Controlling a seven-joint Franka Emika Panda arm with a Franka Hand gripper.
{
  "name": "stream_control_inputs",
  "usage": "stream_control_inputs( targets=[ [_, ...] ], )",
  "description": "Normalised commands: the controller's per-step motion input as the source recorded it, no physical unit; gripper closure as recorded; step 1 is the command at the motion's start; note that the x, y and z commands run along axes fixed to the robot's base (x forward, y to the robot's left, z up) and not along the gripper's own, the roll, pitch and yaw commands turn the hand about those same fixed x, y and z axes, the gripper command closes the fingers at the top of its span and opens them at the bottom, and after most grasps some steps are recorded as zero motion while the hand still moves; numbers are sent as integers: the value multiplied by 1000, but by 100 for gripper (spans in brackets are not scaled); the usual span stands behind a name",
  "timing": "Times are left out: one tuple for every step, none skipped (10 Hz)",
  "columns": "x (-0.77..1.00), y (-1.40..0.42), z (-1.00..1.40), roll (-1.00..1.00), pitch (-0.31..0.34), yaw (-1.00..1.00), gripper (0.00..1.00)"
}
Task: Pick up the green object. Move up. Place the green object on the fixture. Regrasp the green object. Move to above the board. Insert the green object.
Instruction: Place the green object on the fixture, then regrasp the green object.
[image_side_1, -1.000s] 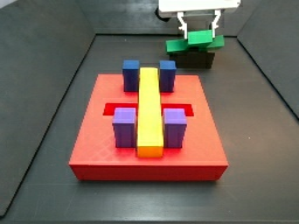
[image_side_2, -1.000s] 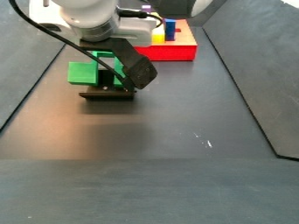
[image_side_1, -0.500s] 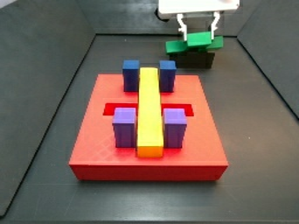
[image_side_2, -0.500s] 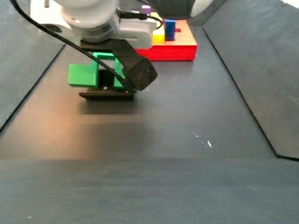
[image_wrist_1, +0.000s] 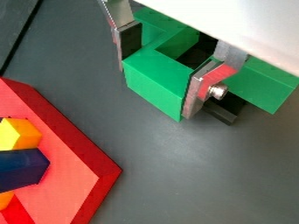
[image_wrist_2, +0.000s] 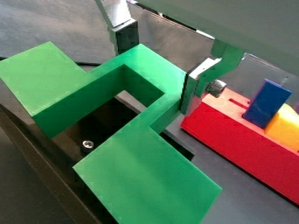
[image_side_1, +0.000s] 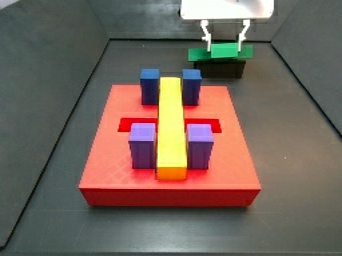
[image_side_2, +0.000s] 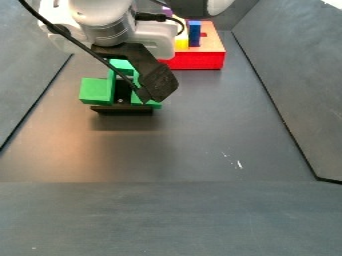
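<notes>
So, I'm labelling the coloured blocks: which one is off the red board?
The green object, sitting on the fixture between the gripper fingers; the blue, purple and yellow ones are on the board.

I lowered my gripper (image_side_1: 226, 44) closer onto the fixture (image_side_1: 218, 68), and the green object (image_side_1: 221, 53) came down with it. A second ago it sat tilted, one arm raised above the bracket; it levelled out and settled flat on the fixture top. In a side view the green object (image_side_2: 112, 88) dropped lower against the fixture (image_side_2: 123, 106), and my fingers (image_wrist_1: 216, 77) still straddled its middle part.
</notes>
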Motion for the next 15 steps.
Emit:
stream_control_inputs(
  targets=[
    [0, 0, 0, 0, 0, 0, 0],
    [409, 117, 1000, -197, 197, 0, 0],
    [426, 157, 1000, -337, 186, -49, 0],
    [317, 120, 951, -29, 177, -20, 0],
    [149, 0, 417, 997, 83, 0, 0],
    [40, -17, 109, 1000, 80, 0, 0],
    [0, -14, 29, 1000, 91, 0, 0],
    [0, -40, 34, 1000, 100, 0, 0],
    [0, -49, 29, 1000, 89, 0, 0],
    [0, -51, 26, 1000, 71, 20, 0],
    [0, -66, 23, 1000, 69, 49, 0],
    [0, -74, 23, 1000, 63, 71, 0],
    [0, -91, 20, 1000, 54, 111, 0],
    [0, -111, 20, 1000, 49, 163, 0],
    [-17, -123, 14, 1000, 40, 214, 0]
  ],
)
